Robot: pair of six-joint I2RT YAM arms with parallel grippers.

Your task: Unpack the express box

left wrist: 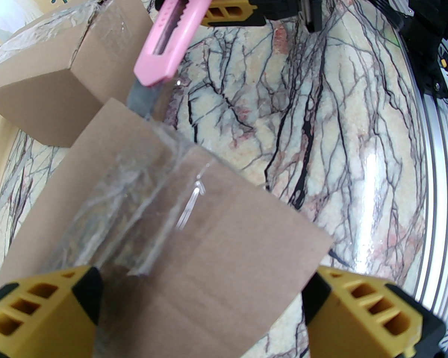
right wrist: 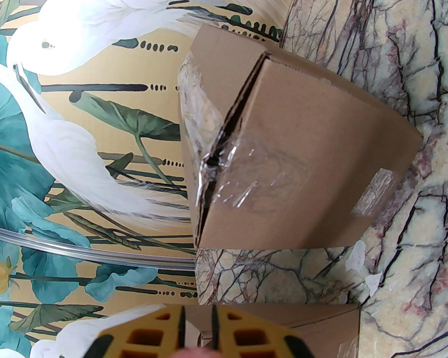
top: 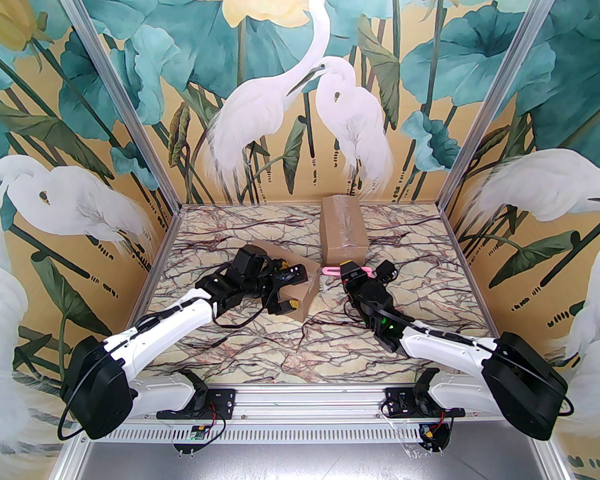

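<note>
Cardboard on both parcels looked closed from the top external view. The near box point(top: 307, 303) lay at centre left of the marble table point(top: 260, 333), and the far box point(top: 342, 233) stood upright at upper centre. The left gripper point(top: 295, 288) sat over the near box with its fingers spread wide apart, one on each side. Just right of centre, the right gripper point(top: 351, 270) was clamped on a pink utility knife point(top: 332, 270) pointing toward the near box.

From the left wrist, the near box filled the lower middle of the frame between the two open yellow fingers point(left wrist: 52, 308). Its clear tape point(left wrist: 134, 200) was wrinkled but seemed to be in one piece along the seam. The knife's blade point(left wrist: 140, 97) met the box's upper edge at the end of that tape, so the cut appeared to be only starting.

From the right wrist, the far box occupied the centre, its tape puckered and torn where a dark gap point(right wrist: 227, 125) showed along the flap edge, though the flaps lay down. The yellow fingers point(right wrist: 246, 330) at the bottom edge stood close together; only a bit of the knife showed between them.

By my reading, nothing had been taken out. Slitting the tape, lifting the flaps and removing the contents were all left to do.
</note>
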